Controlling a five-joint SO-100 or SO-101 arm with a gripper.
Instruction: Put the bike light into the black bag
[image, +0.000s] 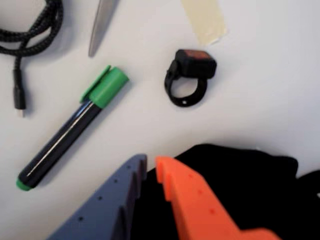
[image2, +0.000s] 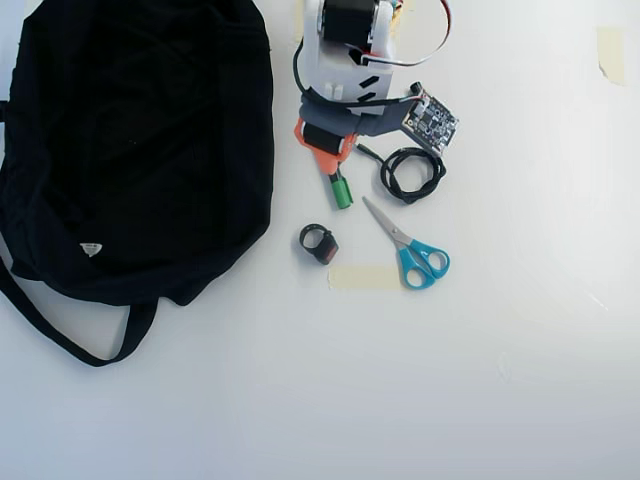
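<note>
The bike light (image: 189, 77), a small black ring strap with a blocky body and red lens, lies on the white table beyond my gripper (image: 151, 162). The gripper's grey-blue and orange fingers stand almost together with nothing between them. From overhead, the bike light (image2: 319, 243) sits a short way below the gripper (image2: 328, 170) and just right of the black bag (image2: 140, 140), which fills the upper left. In the wrist view the bag's fabric (image: 250, 170) shows behind the orange finger at the lower right.
A green-capped marker (image: 70, 132) lies under the gripper's left side. Blue-handled scissors (image2: 410, 245), a coiled black cable (image2: 412, 172) and a strip of tape (image2: 363, 277) surround the light. The bag's strap (image2: 60, 335) loops out at the lower left.
</note>
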